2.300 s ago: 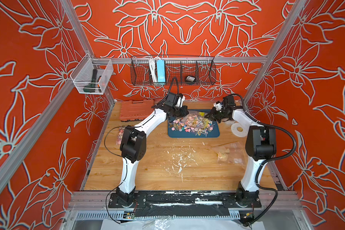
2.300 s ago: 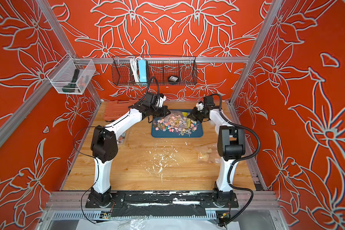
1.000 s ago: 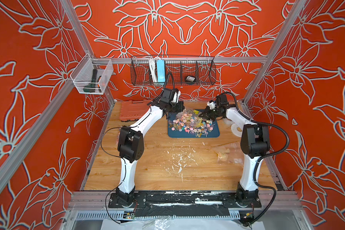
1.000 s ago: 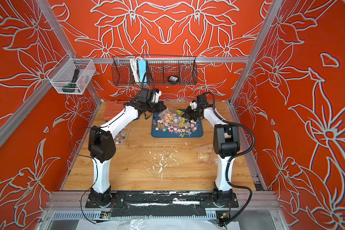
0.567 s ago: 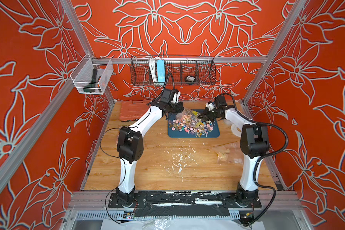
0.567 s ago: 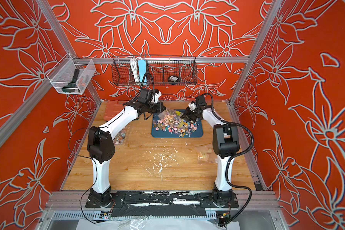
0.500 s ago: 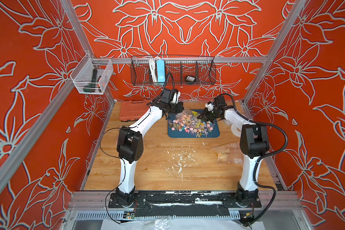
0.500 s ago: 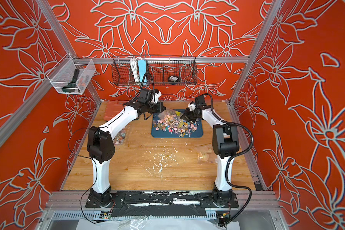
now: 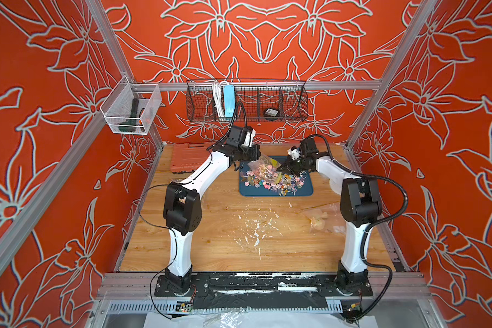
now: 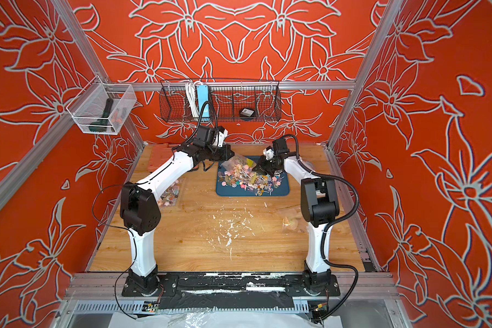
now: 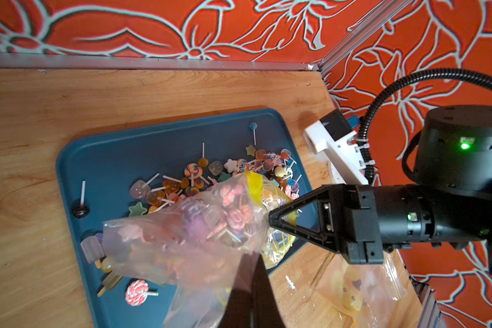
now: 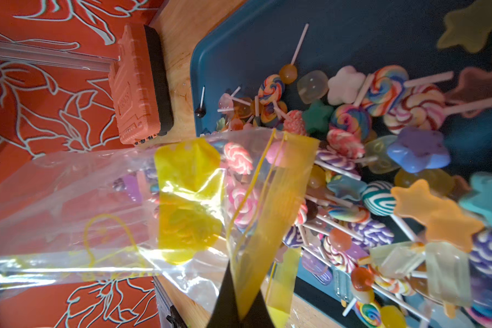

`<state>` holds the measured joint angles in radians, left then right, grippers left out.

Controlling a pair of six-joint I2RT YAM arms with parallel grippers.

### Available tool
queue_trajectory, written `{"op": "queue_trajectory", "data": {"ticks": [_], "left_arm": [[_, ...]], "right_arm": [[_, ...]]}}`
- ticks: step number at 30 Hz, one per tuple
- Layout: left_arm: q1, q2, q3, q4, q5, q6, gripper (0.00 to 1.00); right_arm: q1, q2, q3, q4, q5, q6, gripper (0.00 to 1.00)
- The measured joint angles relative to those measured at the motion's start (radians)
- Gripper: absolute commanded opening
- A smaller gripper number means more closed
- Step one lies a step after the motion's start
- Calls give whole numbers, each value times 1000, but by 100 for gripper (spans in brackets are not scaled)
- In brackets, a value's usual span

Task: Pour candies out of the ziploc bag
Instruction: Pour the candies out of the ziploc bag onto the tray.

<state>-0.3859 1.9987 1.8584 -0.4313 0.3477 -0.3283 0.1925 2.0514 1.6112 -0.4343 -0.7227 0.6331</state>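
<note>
A: Any legible writing?

B: None I could read. The orange case (image 12: pixel 134 93) carried raised lettering on its lid, too small to make out. The ziploc bag (image 12: pixel 97 204) bore yellow line printing and a yellow band along its mouth. The printing was possibly a logo, but it was not legible.

A: State of the bag?

B: Clear film, crumpled, held up off the tray (image 11: pixel 111 159) between both arms. The left gripper (image 11: pixel 253 272) was closed on the clear film at one end. The right gripper (image 12: pixel 233 295) was pinched together on the yellow mouth band. Some lollipops showed through the film.

A: And the candies (image 9: pixel 270 181)?

B: Tiny lollipops on thin white sticks: pink, purple and rainbow swirls, plus stars and squares in blue, orange and green. Most lay heaped across the middle of the dark blue tray, beneath the bag. A few singles lay apart from the heap.

A: Surroundings?

B: Wood-grain counter (image 9: pixel 225 241) with white flecks (image 9: pixel 256 230) scattered at its centre. The tray sat at the far middle and the orange case at the far left. A second clear bag (image 9: pixel 320 220) with yellow contents lay near the right arm's elbow. A bag of small sweets (image 10: pixel 169 196) lay by the left arm. The walls (image 9: pixel 267 42) were orange-red with pale flower outlines. A black wire basket (image 9: pixel 247 102) on the back rail held a blue power strip (image 9: pixel 227 100). A white mesh bin (image 9: pixel 131 109) hung at the left.
</note>
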Motion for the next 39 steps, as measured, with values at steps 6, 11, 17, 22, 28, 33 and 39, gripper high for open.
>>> {"op": "queue_trajectory", "data": {"ticks": [6, 11, 17, 22, 28, 33, 39], "left_arm": [[2, -23, -17, -1, -14, 2, 0], [8, -32, -26, -2, -30, 11, 0], [20, -51, -51, -2, -40, 16, 0], [21, -66, -60, -2, -40, 18, 0], [25, -92, -92, -2, -42, 18, 0], [32, -110, -121, 0, -53, 19, 0], [45, -130, -155, 6, -64, 22, 0]], "right_arm": [[17, -6, -6, 7, 0, 4, 0], [31, -6, -6, 16, 0, 8, 0], [49, -6, -6, 20, 0, 9, 0], [62, -6, -6, 21, 0, 11, 0], [73, -6, -6, 21, 1, 11, 0], [85, -6, -6, 21, 3, 12, 0], [102, -6, -6, 21, 5, 14, 0]]}}
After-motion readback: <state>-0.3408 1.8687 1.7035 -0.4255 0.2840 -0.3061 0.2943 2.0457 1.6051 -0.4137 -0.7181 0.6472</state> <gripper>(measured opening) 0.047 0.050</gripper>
